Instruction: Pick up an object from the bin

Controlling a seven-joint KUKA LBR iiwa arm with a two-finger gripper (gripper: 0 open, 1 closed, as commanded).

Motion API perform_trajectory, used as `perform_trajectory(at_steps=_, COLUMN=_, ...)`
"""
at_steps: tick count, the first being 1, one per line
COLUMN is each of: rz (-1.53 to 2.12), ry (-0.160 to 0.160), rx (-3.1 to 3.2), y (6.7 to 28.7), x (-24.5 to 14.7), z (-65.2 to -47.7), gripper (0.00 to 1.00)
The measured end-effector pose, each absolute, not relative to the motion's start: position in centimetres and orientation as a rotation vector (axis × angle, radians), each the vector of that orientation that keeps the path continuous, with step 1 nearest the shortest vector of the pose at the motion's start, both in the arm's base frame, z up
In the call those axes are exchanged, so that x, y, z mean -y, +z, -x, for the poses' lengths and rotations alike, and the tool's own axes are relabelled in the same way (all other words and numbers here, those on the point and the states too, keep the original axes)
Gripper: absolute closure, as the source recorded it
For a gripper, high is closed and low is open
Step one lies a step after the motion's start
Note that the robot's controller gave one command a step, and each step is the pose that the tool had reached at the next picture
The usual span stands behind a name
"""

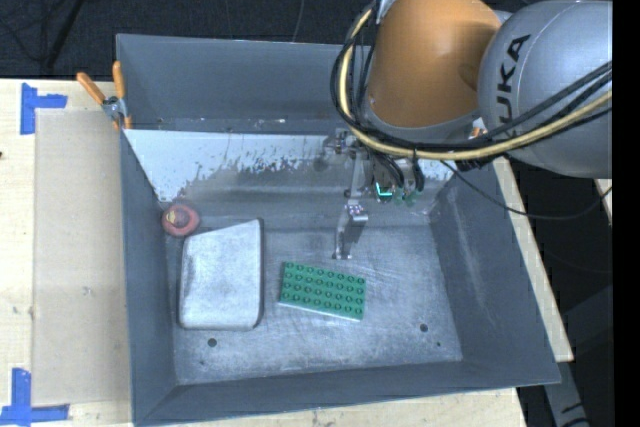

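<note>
Bin (150, 315): grey metal, with three loose things on its floor, all in the left and middle part.
Pink ring (180, 220): small and round, at the left of the floor, just beyond the pad's far left corner.
White pad (222, 275): soft-looking rounded rectangle lying flat, between the ring and the plate.
Green plate (322, 291): flat studded building plate, near the middle of the floor, just right of the pad and apart from it.
Pincer (347, 243): pointing down just past the plate's far edge, nearest to that plate; nothing visible in its hold, and how far open it is cannot be told.
Arm (545, 85): silver with an orange cover, reaching in from the right above the bin's far right corner.
</note>
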State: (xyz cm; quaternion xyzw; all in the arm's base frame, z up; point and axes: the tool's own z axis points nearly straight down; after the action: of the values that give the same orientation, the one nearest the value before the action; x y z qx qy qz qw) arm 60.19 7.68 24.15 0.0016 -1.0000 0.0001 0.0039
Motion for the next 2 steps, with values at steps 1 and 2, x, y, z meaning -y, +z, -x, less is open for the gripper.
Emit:
perform_trajectory(at_steps=1, rz=0.277, ry=-0.003, rx=3.134, y=6.9, x=-5.5, z=-54.5, gripper=0.0)
perform_trajectory(at_steps=2, rz=0.554, ry=0.0, rx=3.089, y=10.0, x=-6.0, z=-52.3, gripper=0.0)
